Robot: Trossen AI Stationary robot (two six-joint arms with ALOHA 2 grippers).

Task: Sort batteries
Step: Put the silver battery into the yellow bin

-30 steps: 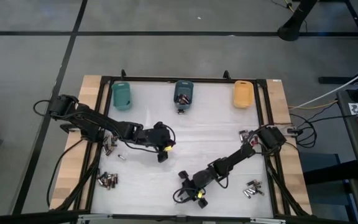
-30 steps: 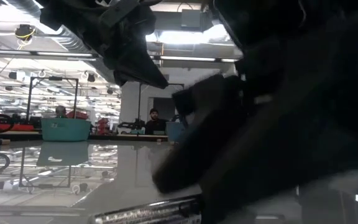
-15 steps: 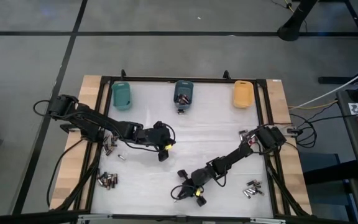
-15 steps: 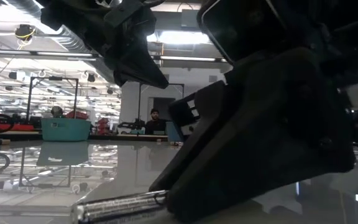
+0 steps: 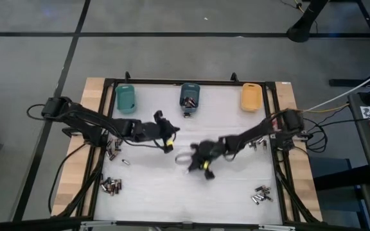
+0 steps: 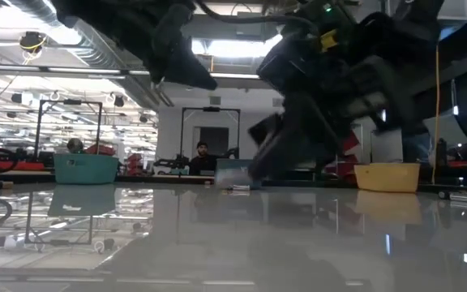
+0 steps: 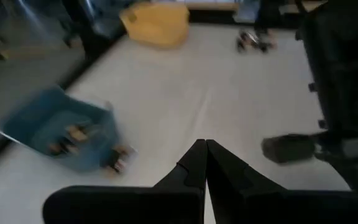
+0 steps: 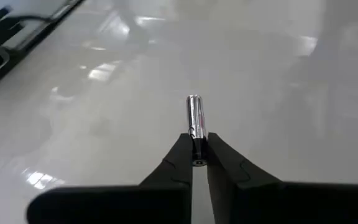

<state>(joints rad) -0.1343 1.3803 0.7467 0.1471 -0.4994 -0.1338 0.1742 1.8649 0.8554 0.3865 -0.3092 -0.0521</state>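
since a second ago the right pincer (image 5: 201, 165) has lifted from the counter's near edge to mid-counter, clamped on one silvery battery (image 8: 195, 118). left pincer (image 7: 202, 155) hangs pressed together near the blue bin (image 5: 189, 95), which holds a few cells. loose heaps (image 5: 111, 185) (image 5: 260, 194) remain; sorting is barely begun.

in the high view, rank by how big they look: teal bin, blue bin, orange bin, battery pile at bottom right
1. teal bin, blue bin and orange bin: look alike in size, no clear order.
2. battery pile at bottom right: smallest.
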